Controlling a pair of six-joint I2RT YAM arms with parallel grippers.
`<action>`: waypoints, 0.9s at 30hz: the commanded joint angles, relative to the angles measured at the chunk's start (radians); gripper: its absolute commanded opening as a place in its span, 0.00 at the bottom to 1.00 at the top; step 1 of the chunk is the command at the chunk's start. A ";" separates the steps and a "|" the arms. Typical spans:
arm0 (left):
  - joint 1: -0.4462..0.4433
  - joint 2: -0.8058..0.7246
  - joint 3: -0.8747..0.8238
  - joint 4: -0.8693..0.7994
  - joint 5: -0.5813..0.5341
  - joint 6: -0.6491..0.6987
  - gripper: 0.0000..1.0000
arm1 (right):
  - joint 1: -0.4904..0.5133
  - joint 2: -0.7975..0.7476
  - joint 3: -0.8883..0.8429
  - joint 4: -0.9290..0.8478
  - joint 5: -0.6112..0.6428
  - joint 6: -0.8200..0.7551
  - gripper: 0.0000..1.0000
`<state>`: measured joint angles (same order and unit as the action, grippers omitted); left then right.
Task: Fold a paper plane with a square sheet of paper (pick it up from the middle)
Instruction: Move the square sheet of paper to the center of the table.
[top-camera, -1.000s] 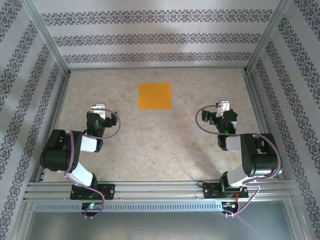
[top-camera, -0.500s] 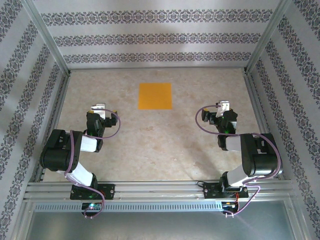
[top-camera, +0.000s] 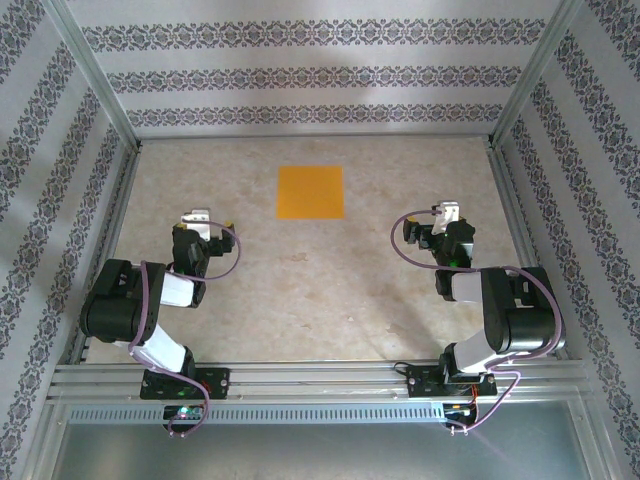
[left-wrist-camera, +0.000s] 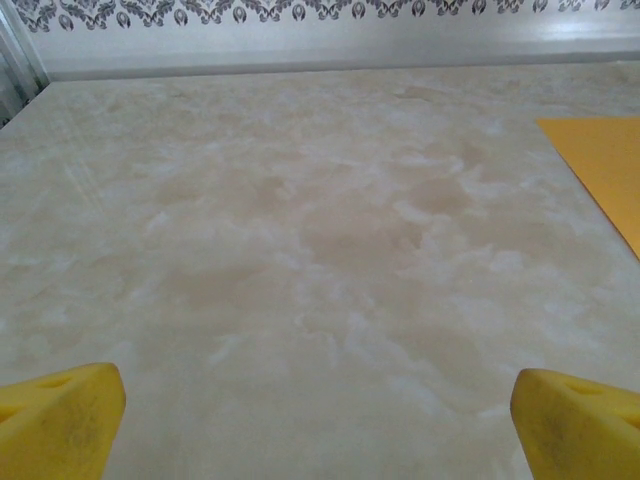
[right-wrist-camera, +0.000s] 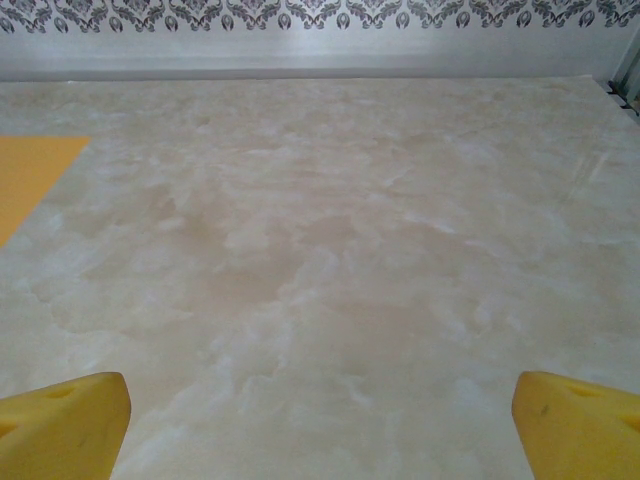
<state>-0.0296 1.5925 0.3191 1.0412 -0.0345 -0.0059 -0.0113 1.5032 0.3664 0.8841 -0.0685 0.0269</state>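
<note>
The square sheet of paper (top-camera: 310, 191) is bright orange and lies flat and unfolded on the marbled table, in the far middle. A paper plane is out of view. My left gripper (top-camera: 200, 220) hovers near and to the left of the sheet. It is open, with only bare table between its yellow fingertips (left-wrist-camera: 60, 420). The sheet's corner (left-wrist-camera: 605, 165) shows at the right edge of the left wrist view. My right gripper (top-camera: 441, 216) hangs to the sheet's right, also open and holding nothing. In the right wrist view the sheet (right-wrist-camera: 30, 175) sits at the left edge.
Patterned walls with metal frame rails (top-camera: 310, 130) enclose the table on the back and both sides. Bare tabletop (top-camera: 320, 280) stretches between the two arms and in front of the sheet.
The left wrist has shifted very slightly. The sheet and the right arm have not moved, and both grippers stay open.
</note>
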 joint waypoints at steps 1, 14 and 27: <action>0.014 -0.047 -0.063 0.126 -0.021 0.004 0.99 | -0.007 -0.082 0.016 -0.036 0.021 0.019 0.98; 0.014 -0.484 0.201 -0.747 -0.113 -0.238 0.99 | 0.005 -0.350 0.284 -0.611 0.005 0.333 0.98; 0.014 -0.436 0.260 -0.802 0.187 -0.508 0.99 | 0.184 -0.005 0.591 -0.817 -0.237 0.620 0.98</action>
<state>-0.0296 1.1336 0.5396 0.2901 0.0666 -0.4141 0.1024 1.4384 0.8841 0.1287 -0.2371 0.5648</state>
